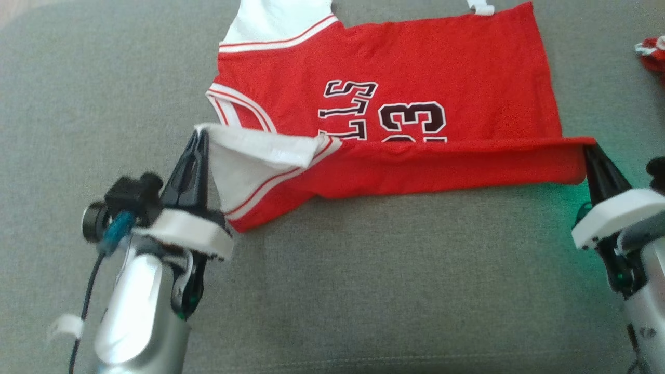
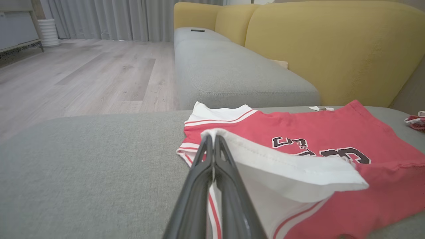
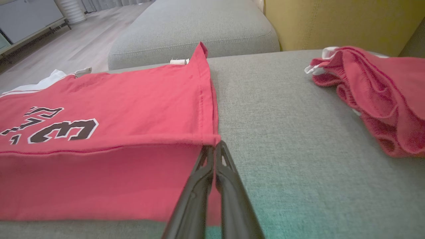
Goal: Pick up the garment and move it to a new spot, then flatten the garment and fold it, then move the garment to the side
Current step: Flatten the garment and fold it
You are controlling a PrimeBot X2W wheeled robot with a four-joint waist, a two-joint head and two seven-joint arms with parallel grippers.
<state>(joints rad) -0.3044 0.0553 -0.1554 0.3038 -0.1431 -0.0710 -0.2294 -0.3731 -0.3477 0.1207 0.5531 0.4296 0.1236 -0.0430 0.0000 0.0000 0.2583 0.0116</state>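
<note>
red-and-white fabric jersey [image 1: 415,93] fills upper centre; left tool [image 1: 200,136] clamps its white sleeve centre-left, right tool [image 1: 589,150] clamps hem corner, right edge.

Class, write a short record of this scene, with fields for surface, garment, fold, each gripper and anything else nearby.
surface: grey cushion
garment: red jersey, spread out, print up
fold: near edge lifted over the print's lower part
left gripper: jaws shut on jersey's white armhole corner
right gripper: jaws shut on jersey's hem corner
nearby: crumpled red cloth, to the right
</note>
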